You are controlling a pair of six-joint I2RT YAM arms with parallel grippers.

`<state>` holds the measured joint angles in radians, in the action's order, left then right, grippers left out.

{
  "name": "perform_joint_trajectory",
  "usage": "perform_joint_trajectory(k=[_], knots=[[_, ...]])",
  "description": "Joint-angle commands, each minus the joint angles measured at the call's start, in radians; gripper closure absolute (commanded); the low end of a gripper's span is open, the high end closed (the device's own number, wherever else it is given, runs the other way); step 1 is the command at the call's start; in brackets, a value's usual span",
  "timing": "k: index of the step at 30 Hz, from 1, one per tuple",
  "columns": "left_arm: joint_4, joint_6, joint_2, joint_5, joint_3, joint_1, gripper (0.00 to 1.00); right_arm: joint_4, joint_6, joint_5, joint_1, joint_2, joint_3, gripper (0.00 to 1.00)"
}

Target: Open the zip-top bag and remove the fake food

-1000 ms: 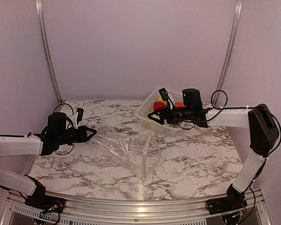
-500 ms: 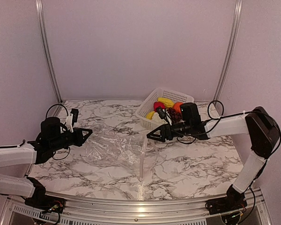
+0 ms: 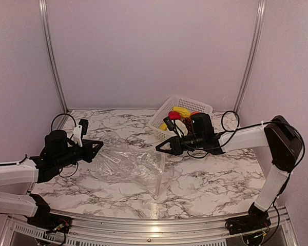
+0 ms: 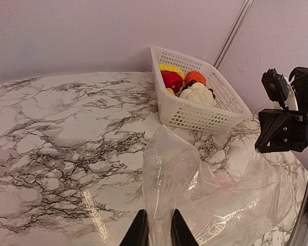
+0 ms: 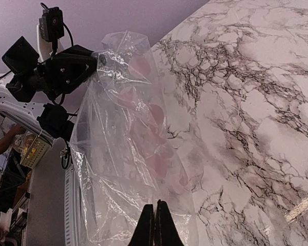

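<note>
Clear zip-top bag (image 3: pixel 128 163) stretched over the marble desk (image 3: pixel 215 177), left gripper (image 3: pixel 98 145) jaws opening at its left edge, right gripper (image 3: pixel 159 148) jaws clenched on its zip edge, fake food (image 3: pixel 180 114) in the white basket (image 3: pixel 160 132) behind.

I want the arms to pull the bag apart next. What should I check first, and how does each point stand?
1. left gripper shut on the zip-top bag: not ok.
2. right gripper shut on the bag's opposite edge: ok.
3. Bag hangs between the two grippers: ok.
4. Bag mouth open: cannot tell.
5. fake food out of the bag, lying in the basket: ok.
</note>
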<state>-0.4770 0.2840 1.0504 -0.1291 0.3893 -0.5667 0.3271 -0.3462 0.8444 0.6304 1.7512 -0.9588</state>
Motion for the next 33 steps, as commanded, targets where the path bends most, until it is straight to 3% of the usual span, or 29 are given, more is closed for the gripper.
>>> perform_joint_trajectory(k=[1,2,3,7,13,20,33], knots=[[0.057,0.038,-0.080,0.081,-0.008,0.002,0.64,-0.002,0.060,-0.063,0.005,-0.077,-0.001,1.00],[0.071,0.062,-0.103,0.092,-0.010,0.008,0.43,-0.004,0.081,-0.075,0.005,-0.104,0.009,1.00],[0.082,0.082,-0.128,0.095,-0.010,0.015,0.32,0.001,0.102,-0.078,0.005,-0.127,0.020,1.00],[0.131,0.161,-0.199,0.043,0.023,0.061,0.18,-0.037,0.207,-0.098,0.019,-0.206,0.035,1.00],[0.215,0.281,-0.149,-0.133,0.144,0.148,0.17,-0.152,0.428,-0.228,0.099,-0.264,0.022,1.00],[0.230,0.345,-0.005,-0.268,0.188,0.188,0.16,-0.157,0.515,-0.318,0.162,-0.296,0.050,1.00],[0.318,0.349,0.132,-0.192,0.213,0.208,0.26,-0.152,0.532,-0.339,0.184,-0.329,0.073,1.00]])
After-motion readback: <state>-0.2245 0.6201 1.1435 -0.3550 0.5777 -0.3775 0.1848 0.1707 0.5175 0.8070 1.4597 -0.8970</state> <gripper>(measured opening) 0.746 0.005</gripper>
